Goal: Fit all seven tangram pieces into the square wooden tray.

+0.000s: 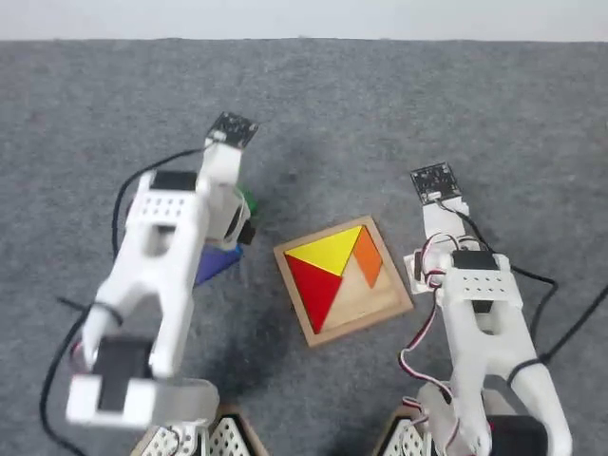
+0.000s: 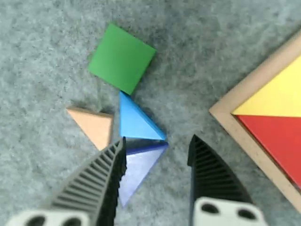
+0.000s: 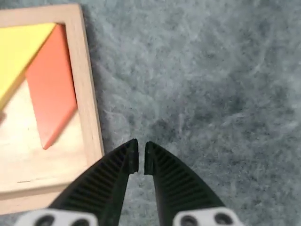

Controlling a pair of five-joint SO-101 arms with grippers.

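Observation:
The square wooden tray [image 1: 397,302] lies mid-table holding a yellow triangle [image 1: 330,249], a red triangle [image 1: 317,288] and an orange parallelogram [image 1: 368,256]. Left of it on the carpet lie a green square [image 2: 122,58], a light blue triangle [image 2: 136,121], a tan triangle [image 2: 95,125] and a purple-blue triangle [image 2: 139,165]. My left gripper [image 2: 157,146] hangs open above the purple-blue triangle, just beneath the light blue one. My right gripper [image 3: 141,151] is shut with nothing in it, over the carpet beside the tray's edge [image 3: 88,89].
Grey carpet covers the whole table. The left arm [image 1: 161,275] hides most of the loose pieces in the high view; only the green square [image 1: 247,201] and the purple-blue triangle [image 1: 217,263] peek out. Cables trail from both arms near the front.

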